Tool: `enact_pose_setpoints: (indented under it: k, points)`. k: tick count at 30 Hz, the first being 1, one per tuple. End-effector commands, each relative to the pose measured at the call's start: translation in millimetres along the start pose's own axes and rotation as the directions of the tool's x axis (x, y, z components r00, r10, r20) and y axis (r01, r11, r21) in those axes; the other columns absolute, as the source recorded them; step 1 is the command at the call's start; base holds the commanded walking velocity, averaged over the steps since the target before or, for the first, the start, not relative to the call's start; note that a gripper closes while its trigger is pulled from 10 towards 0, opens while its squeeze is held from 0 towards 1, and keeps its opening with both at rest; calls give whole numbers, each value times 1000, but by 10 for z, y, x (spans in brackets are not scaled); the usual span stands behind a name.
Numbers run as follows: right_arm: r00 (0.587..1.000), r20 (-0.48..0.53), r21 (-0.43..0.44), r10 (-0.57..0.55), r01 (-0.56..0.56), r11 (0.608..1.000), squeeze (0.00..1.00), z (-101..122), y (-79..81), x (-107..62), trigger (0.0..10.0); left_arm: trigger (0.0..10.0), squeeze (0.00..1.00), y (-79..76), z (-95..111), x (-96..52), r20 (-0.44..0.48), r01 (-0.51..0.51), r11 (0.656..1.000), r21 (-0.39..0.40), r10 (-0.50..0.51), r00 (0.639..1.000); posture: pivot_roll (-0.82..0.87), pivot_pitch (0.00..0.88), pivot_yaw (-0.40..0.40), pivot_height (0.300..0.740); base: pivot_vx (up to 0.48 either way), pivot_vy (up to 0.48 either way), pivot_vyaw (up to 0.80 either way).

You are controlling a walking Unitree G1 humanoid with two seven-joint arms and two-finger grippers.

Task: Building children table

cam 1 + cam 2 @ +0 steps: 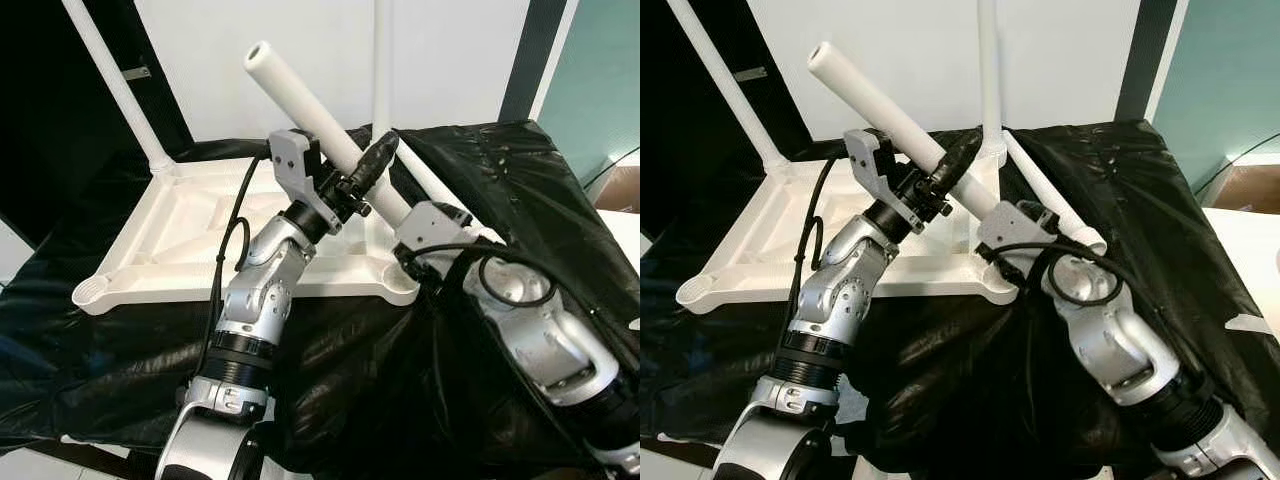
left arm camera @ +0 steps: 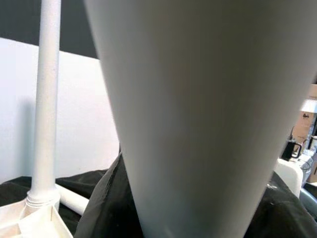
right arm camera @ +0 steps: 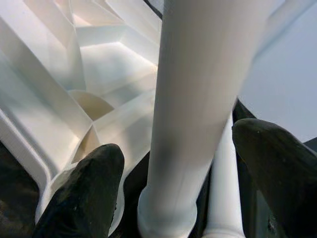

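Low in the frame's centre, the right gripper (image 3: pixel 173 168) is held with its black fingers (image 3: pixel 84 193) spread wide on either side of the white table leg (image 1: pixel 330 140), near its lower end above the corner socket (image 3: pixel 89 104), while just above, at mid-frame, the left gripper (image 1: pixel 360 180) is clamped on the same slanting leg. The leg should be tipped upright and centred on that socket before being pressed down. Behind, the upturned white tabletop (image 1: pixel 200 235) is laid on black sheeting (image 1: pixel 520 190), with two fitted legs (image 1: pixel 110 80) raised towards the top of the frame.
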State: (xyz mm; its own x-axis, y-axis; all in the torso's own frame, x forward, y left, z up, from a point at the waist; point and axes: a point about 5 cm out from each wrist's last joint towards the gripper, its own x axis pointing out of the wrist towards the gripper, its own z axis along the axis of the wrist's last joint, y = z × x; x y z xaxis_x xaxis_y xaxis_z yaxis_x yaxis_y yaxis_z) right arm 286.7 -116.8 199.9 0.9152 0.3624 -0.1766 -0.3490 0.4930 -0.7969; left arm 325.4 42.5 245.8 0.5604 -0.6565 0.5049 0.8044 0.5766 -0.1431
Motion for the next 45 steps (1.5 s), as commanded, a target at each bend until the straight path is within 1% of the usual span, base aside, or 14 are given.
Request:
enact_pose_setpoints:
  k: [1,8,9,17,20,21,22,23,28,35,37,39,40,45]
  points:
    - [1000,18,-27,-6,7,1000,0,3,42,86,10000,0,0,-31,70,48,22,25,1000,6,-25,999,-143,0,134,740,0,0,0]
    - [999,36,-73,-29,31,997,0,-44,87,369,10000,0,0,-58,93,62,28,47,999,17,-47,998,-115,0,127,740,0,0,0]
    - [999,36,-63,-24,27,998,0,-40,88,387,0,0,0,-60,95,59,28,46,999,21,-47,999,-115,0,127,740,0,0,0]
    - [998,48,8,48,-49,999,0,2,69,369,0,0,0,-17,127,21,33,8,999,34,-9,999,-92,0,117,740,0,0,0]
    - [994,71,46,88,-91,995,0,32,-13,350,0,1373,0,22,151,10,56,-17,1000,11,16,998,-97,0,117,740,0,0,0]
    - [992,76,51,97,-101,994,0,35,-43,350,0,5412,769,31,157,8,61,-22,1000,0,22,998,-97,0,117,740,0,0,0]
    - [992,76,51,97,-101,994,0,35,-43,350,0,5412,769,31,157,8,61,-22,1000,0,22,998,-97,0,117,740,0,0,0]
    - [989,81,71,122,-128,989,0,42,-97,336,0,10000,1000,14,168,8,73,-1,1000,-27,3,997,-106,0,118,740,0,0,0]
    - [944,74,227,320,-329,917,0,-22,-348,232,0,10000,1000,-96,334,6,227,109,984,-140,-75,971,-122,0,122,740,0,0,0]
    - [891,51,202,452,-452,869,0,-121,-466,149,0,10000,925,-114,369,-7,249,142,978,-153,-101,963,-130,0,119,740,0,0,0]
    - [851,45,155,523,-523,838,0,-160,-477,101,0,10000,275,-143,361,-20,246,165,975,-152,-125,961,-127,0,113,740,0,0,0]
    - [840,36,136,541,-541,830,0,-176,-479,91,0,10000,275,-155,359,-26,245,172,973,-153,-131,961,-127,0,113,740,0,0,0]
    - [831,30,117,555,-554,824,0,-187,-477,87,0,10000,27,-171,355,-31,243,181,971,-154,-141,960,-127,0,113,740,0,0,0]
    - [801,43,92,597,-598,796,0,-160,-459,76,0,10000,0,-208,341,-43,233,197,968,-157,-157,960,-121,0,109,740,0,0,0]
